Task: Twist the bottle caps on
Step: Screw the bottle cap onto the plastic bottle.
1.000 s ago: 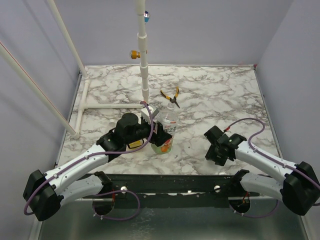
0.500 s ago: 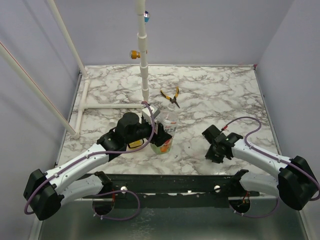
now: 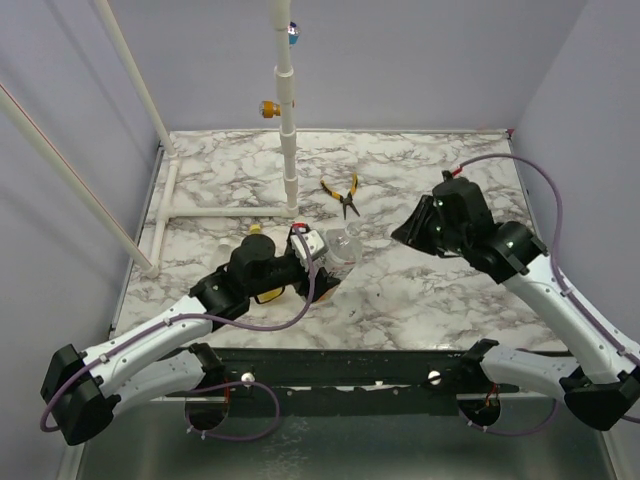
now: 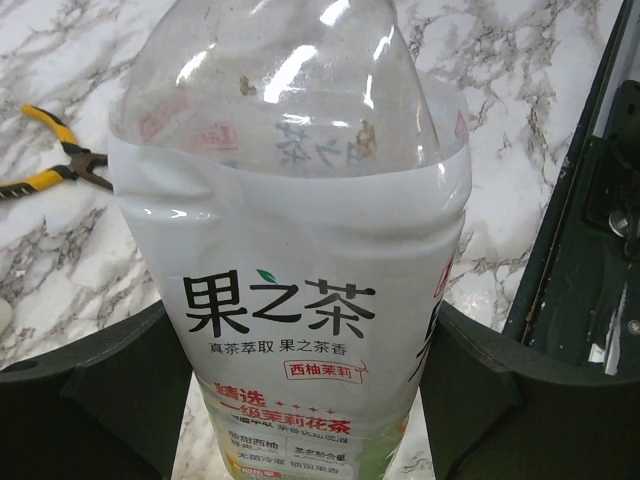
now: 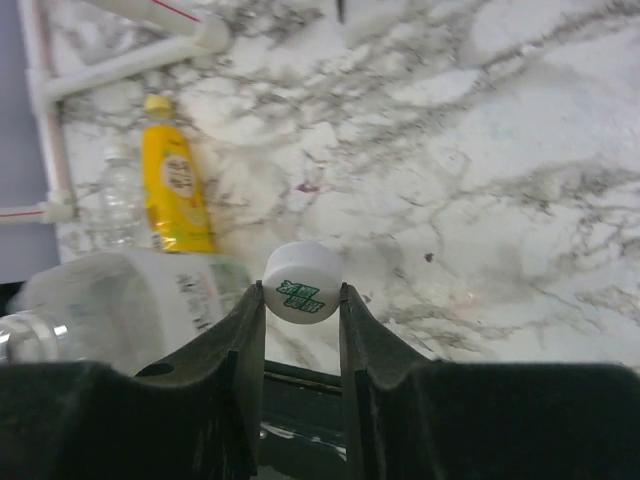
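The clear plastic bottle (image 4: 290, 200) with the green-and-white label fills the left wrist view so fully that its neck runs off the top edge, and I cannot tell whether its mouth is bare. The left pincer (image 4: 308, 395) is clamped on it, a dark finger (image 4: 100, 400) pressed to each side of the label. From above, the bottle leans over, tilted out of that pincer.

The slim yellow plastic bottle (image 5: 175, 190) is mostly hidden behind the left arm in the top view. The right wrist view shows it beyond and to the left of the right pincer (image 5: 301, 297), with a small yellow screw cap (image 5: 156, 103) on its top. Just left of it is a faint see-through shape (image 5: 118, 200), perhaps another bottle, but too dim to be sure.

The right pincer, up off the tabletop (image 3: 450, 170), pinches a small round whitish plastic cap (image 5: 300, 275) with green print between its fingertips.

I count two bottles for certain, two caps, and one pair of yellow-handled pliers (image 3: 343, 194) lying well beyond the left pincer. The tabletop is white marble pattern with grey veins. A white pipe frame (image 3: 288, 120) stands on its far left part. Plain lavender walls (image 3: 420, 60) close it in on three sides.
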Robot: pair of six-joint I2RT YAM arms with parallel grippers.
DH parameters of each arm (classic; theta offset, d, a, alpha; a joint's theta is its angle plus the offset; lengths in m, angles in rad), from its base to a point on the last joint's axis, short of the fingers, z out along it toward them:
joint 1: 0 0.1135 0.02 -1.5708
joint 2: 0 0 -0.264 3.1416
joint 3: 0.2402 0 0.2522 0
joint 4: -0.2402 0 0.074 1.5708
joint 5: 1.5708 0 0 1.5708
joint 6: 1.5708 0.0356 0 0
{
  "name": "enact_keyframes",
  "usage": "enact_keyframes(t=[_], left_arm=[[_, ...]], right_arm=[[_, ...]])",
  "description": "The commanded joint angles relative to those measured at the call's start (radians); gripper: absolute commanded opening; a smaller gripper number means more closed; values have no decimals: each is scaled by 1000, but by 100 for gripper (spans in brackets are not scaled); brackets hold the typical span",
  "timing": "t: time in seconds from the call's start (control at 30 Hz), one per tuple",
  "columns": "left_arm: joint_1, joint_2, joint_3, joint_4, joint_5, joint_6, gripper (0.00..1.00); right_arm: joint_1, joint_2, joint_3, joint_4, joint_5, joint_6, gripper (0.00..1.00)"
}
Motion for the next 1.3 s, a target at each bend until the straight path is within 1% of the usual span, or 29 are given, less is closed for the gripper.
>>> enact_keyframes(t=[0.0,0.2,0.33,0.43,0.6,0.83,1.27], left_arm=[[-10,-52,-33,63,-16,111,7],[-26,-86,-52,57,-20,115,6],[-38,-93,-54,55,-25,127,5],[-51,-90,-52,49,-33,141,5],[-81,-84,-49,44,-65,163,4],[-92,-79,-50,41,-85,170,3],[-108,-38,-32,54,-95,181,1]], right_arm=[[7,19,169,-94,-132,-151,20],[6,76,320,-97,-366,-199,20],[7,133,397,-118,-472,-226,19],[7,164,438,-127,-520,-239,19],[7,205,491,-171,-532,-263,19],[7,207,487,-189,-577,-267,19],[6,220,483,-201,-608,-274,19]])
